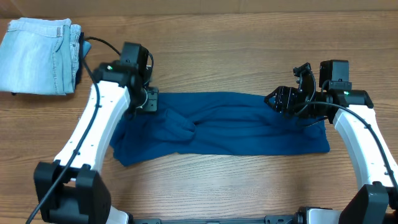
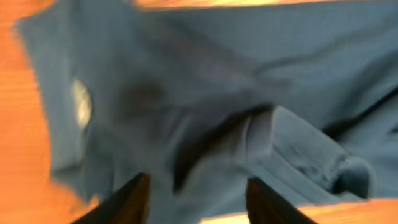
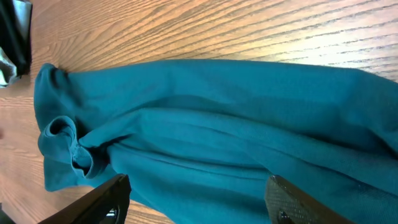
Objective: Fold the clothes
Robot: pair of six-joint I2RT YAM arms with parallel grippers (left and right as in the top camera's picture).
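The clothes (image 1: 236, 130), a deep teal-blue shirt, lie on the wooden table as a long, creased band running left to right. My left gripper (image 1: 151, 99) hovers over the band's upper left corner. In the blurred left wrist view its jaws (image 2: 199, 199) stand open, with shirt fabric (image 2: 205, 93) below and nothing pinched between them. My right gripper (image 1: 281, 99) is over the upper right part of the band. In the right wrist view it (image 3: 199, 199) is open above the fabric (image 3: 217, 106). A rolled sleeve opening (image 3: 62, 134) shows at that view's left.
Folded pale blue jeans (image 1: 40, 56) lie at the table's back left corner, apart from the shirt. Bare wooden tabletop (image 1: 217, 62) lies behind the shirt and along the front edge. Both white arms reach in from the front.
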